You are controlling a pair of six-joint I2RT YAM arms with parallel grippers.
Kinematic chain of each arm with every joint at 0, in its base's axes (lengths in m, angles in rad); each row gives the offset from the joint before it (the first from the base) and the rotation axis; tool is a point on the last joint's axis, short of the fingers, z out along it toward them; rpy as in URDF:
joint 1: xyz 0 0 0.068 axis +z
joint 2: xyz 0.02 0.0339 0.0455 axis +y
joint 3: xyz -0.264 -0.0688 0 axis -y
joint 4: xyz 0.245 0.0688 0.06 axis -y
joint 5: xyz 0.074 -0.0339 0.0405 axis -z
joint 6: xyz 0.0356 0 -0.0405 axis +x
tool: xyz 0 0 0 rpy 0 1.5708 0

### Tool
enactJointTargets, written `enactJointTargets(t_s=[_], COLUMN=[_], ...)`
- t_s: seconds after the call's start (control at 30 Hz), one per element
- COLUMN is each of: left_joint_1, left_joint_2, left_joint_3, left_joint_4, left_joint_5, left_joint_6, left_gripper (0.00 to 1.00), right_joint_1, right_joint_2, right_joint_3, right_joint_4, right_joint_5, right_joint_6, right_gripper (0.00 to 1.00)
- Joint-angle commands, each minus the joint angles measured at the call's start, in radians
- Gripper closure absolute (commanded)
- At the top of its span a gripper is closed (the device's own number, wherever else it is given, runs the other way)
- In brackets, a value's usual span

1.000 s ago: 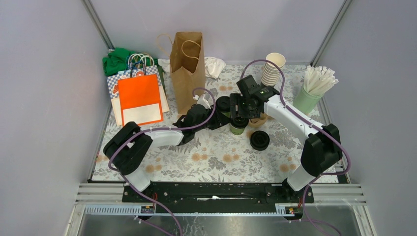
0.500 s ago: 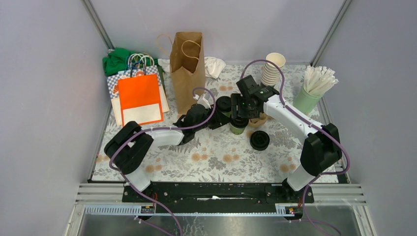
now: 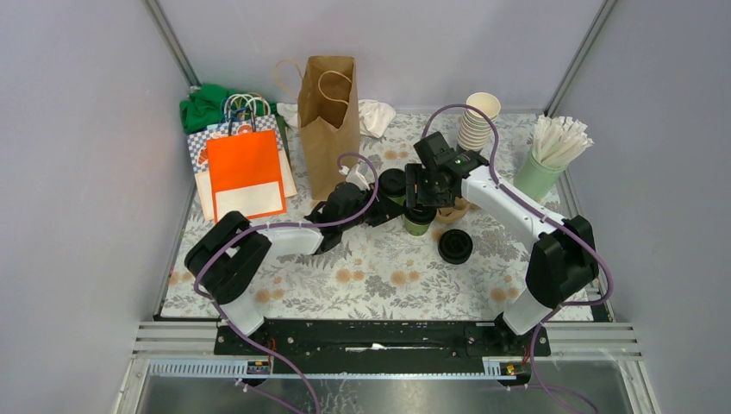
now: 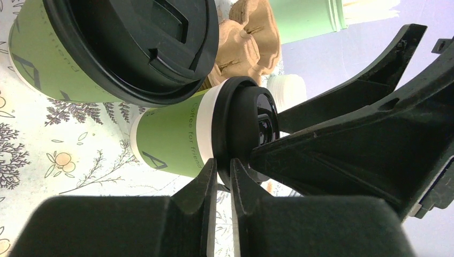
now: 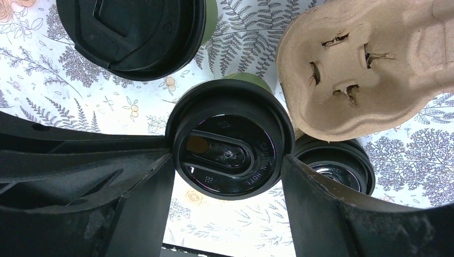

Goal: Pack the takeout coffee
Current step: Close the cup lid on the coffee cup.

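Note:
One takeout coffee [image 3: 419,226] stands upright mid-table, green with a black lid [image 5: 230,152]. My right gripper [image 3: 419,211] comes down over it. Its fingers [image 5: 155,187] touch the lid on both sides, so the right gripper [image 5: 227,160] is shut on that cup. My left gripper [image 4: 222,165] reaches in from the left. Its jaws are nearly together with a thin slit, and the tips sit against that cup's [image 4: 171,139] lid rim with nothing plainly held. A second lidded takeout coffee [image 3: 392,183] stands just behind to the left, close to both grippers [image 4: 53,59].
A brown pulp cup carrier [image 3: 454,210] lies right of the cups, and a loose black lid [image 3: 454,246] is in front of it. Behind stand a brown paper bag [image 3: 328,121], an orange bag [image 3: 246,172], stacked cream cups [image 3: 477,123] and a pale green cup of sticks [image 3: 547,159].
The left jaws have narrowed to a slit at the cup's lid. The right fingers have drawn in slightly against the lid. Both arms have barely shifted.

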Motion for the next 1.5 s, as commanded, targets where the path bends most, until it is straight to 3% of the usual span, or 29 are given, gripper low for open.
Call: enactJointTargets(t_s=[0.0, 1.2, 1.47], left_joint_1=[0.001, -0.021, -0.021], left_joint_2=[0.037, 0.112, 0.091], left_joint_3=[-0.016, -0.082, -0.073], left_joint_4=[-0.023, 0.021, -0.005], left_joint_5=[-0.011, 0.016, 0.012], left_joint_6=[0.016, -0.015, 0.001], left_gripper=[0.89, 0.89, 0.89], right_joint_1=[0.011, 0.017, 0.018], right_joint_2=[0.049, 0.184, 0.148], right_joint_3=[0.014, 0.054, 0.061], right_joint_4=[-0.032, -0.151, -0.133], right_joint_5=[0.001, 0.015, 0.0], right_joint_6=[-0.009, -0.06, -0.06], right_gripper=[0.3, 0.31, 0.31])
